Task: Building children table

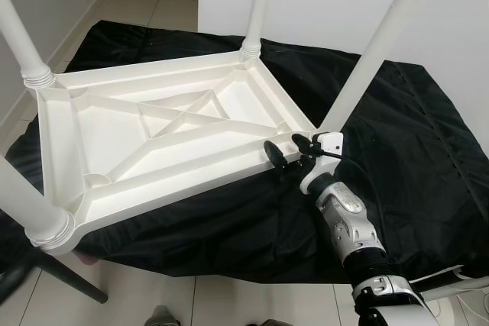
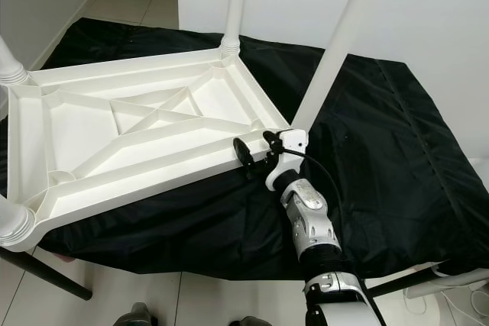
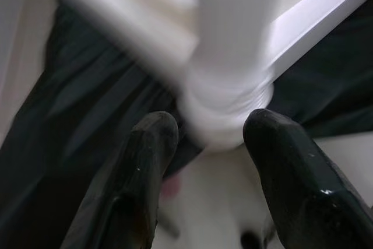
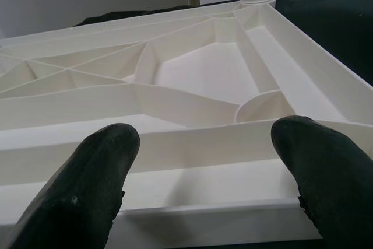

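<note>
Table top lies upside down on the black cloth, all four legs look fitted. Right gripper hovers spread at the near-right rim. Left gripper, also spread, faces the near-left leg; blurry, but probably next it tightens that one.

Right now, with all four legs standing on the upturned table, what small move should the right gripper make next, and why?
Probably ease the right gripper forward and close on the tabletop's near rim. Its fingers are open at that edge, beside the near right leg, gripping nothing. The left gripper has open fingers at the near left leg's collar, so a second hold would steady the table.
</note>
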{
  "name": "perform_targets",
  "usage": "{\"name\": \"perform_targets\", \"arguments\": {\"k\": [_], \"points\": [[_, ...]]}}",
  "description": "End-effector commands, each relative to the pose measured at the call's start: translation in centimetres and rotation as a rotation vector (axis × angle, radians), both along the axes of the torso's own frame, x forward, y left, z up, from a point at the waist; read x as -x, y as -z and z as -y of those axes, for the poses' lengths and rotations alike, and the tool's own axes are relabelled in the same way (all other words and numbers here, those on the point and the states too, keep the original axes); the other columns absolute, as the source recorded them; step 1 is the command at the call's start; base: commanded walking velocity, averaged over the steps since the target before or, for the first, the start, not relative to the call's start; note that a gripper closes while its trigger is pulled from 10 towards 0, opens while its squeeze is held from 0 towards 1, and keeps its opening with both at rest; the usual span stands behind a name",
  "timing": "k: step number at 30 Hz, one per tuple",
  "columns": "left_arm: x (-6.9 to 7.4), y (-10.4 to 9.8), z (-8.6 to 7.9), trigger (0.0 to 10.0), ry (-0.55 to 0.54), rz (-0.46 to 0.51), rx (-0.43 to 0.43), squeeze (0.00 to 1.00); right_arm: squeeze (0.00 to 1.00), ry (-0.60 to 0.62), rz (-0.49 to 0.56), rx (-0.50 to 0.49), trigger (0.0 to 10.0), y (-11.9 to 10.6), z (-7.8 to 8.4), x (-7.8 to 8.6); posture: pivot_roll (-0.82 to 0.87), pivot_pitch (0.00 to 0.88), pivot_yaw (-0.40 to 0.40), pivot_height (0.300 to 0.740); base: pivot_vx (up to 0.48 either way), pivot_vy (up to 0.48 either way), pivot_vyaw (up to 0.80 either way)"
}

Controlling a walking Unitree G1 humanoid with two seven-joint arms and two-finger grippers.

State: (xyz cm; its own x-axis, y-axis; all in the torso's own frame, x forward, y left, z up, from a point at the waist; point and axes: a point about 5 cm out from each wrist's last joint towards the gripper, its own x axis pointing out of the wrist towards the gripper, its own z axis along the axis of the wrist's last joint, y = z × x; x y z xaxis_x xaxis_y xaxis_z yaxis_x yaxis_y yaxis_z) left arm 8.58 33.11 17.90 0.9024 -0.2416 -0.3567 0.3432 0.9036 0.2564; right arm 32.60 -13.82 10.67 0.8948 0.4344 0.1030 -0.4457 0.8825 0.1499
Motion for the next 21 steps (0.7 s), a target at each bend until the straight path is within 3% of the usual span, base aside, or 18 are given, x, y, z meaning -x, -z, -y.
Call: {"name": "perform_targets", "arguments": {"k": [1,4,5,6,7,8,10,12,15,18,20,21], "points": [[0.2,0.1,-0.6,10.0,-0.014,-0.015,-0.024,0.0,0.0,0.009,0.011,0.003,10.0,-0.2,0.4,-0.3,0.25,0.02,-0.097,0.74,0.0,0.0,0.0],[-0.2,1.1,-3.9,10.0,-0.167,-0.067,-0.115,0.0,0.0,0.008,0.014,0.006,10.0,-0.2,0.4,-0.3,0.25,0.014,-0.102,0.74,0.0,0.0,0.0],[-0.2,1.1,-3.9,10.0,-0.167,-0.067,-0.115,0.0,0.0,0.008,0.014,0.006,10.0,-0.2,0.4,-0.3,0.25,0.014,-0.102,0.74,0.0,0.0,0.0],[-0.7,1.4,-5.4,10.0,-0.253,-0.083,-0.157,0.0,0.0,0.007,0.015,0.008,10.0,-0.1,0.4,-0.3,0.24,0.014,-0.104,0.74,0.0,0.0,0.0],[-0.7,1.4,-5.4,10.0,-0.253,-0.083,-0.157,0.0,0.0,0.007,0.015,0.008,10.0,-0.1,0.4,-0.3,0.24,0.014,-0.104,0.74,0.0,0.0,0.0],[-1.0,1.5,-6.8,10.0,-0.327,-0.094,-0.195,0.0,0.0,0.007,0.017,0.009,10.0,-0.1,0.4,-0.2,0.24,0.014,-0.104,0.74,0.0,0.0,0.0],[-1.0,1.5,-6.8,10.0,-0.327,-0.094,-0.195,0.0,0.0,0.007,0.017,0.009,10.0,-0.1,0.4,-0.2,0.24,0.014,-0.104,0.74,0.0,0.0,0.0],[-3.1,0.9,-9.3,10.0,-0.484,-0.01,-0.202,0.0,0.0,0.007,0.024,0.012,10.0,-0.2,0.5,-0.2,0.22,0.012,-0.103,0.74,0.0,0.0,0.0],[-3.1,0.9,-9.3,10.0,-0.484,-0.01,-0.202,0.0,0.0,0.007,0.024,0.012,10.0,-0.2,0.5,-0.2,0.22,0.012,-0.103,0.74,0.0,0.0,0.0],[-7.4,0.4,-9.7,10.0,-0.525,0.095,-0.2,0.0,0.0,0.008,0.033,0.019,10.0,-0.3,0.5,0.0,0.2,0.014,-0.1,0.74,0.0,0.0,0.0],[-7.4,0.4,-9.7,10.0,-0.525,0.095,-0.2,0.0,0.0,0.008,0.033,0.019,10.0,-0.3,0.5,0.0,0.2,0.014,-0.1,0.74,0.0,0.0,0.0],[-8.7,0.2,-9.5,10.0,-0.518,0.118,-0.206,0.0,0.0,0.009,0.035,0.02,10.0,-0.2,0.4,0.1,0.18,0.017,-0.089,0.74,0.0,0.0,0.0]]}}
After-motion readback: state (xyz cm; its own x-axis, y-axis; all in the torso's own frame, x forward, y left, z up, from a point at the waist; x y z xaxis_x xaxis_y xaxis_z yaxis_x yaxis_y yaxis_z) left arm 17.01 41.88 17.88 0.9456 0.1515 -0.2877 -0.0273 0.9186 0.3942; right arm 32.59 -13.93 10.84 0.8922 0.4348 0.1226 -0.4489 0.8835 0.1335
